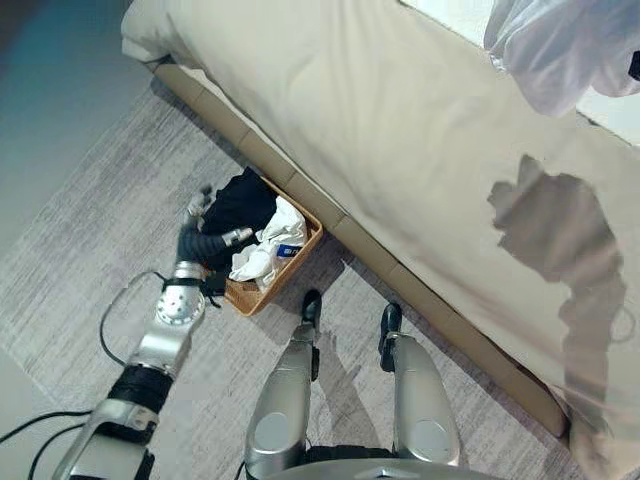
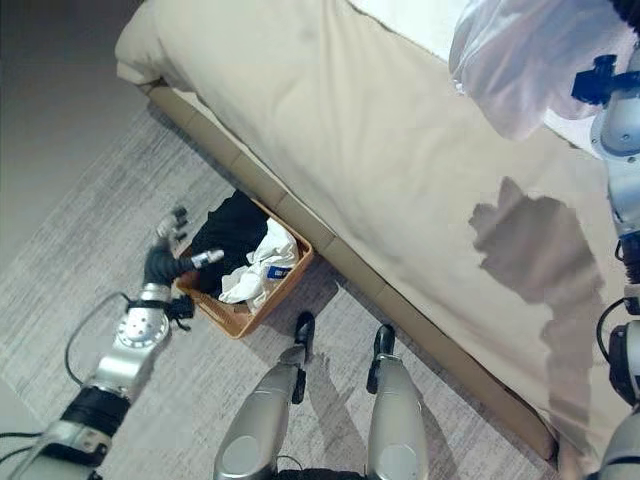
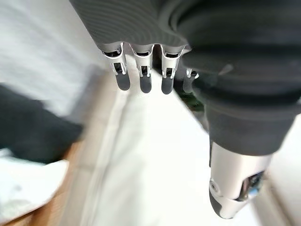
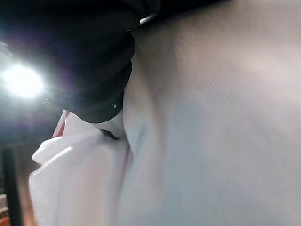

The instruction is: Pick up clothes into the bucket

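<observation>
Your right arm holds 1 white garment high above the bed; its fingers are hidden in cloth, so I cannot tell the grip. Carry it well over to the wicker basket beside your left hand, whose fingers are relaxed, before letting go.

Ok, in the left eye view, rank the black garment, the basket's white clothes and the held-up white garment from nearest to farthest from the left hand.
From the left hand:
1. Black garment, in the basket right beside it.
2. White clothes, in the basket's bed-side half.
3. Held-up white garment, above the bed, far right.
</observation>
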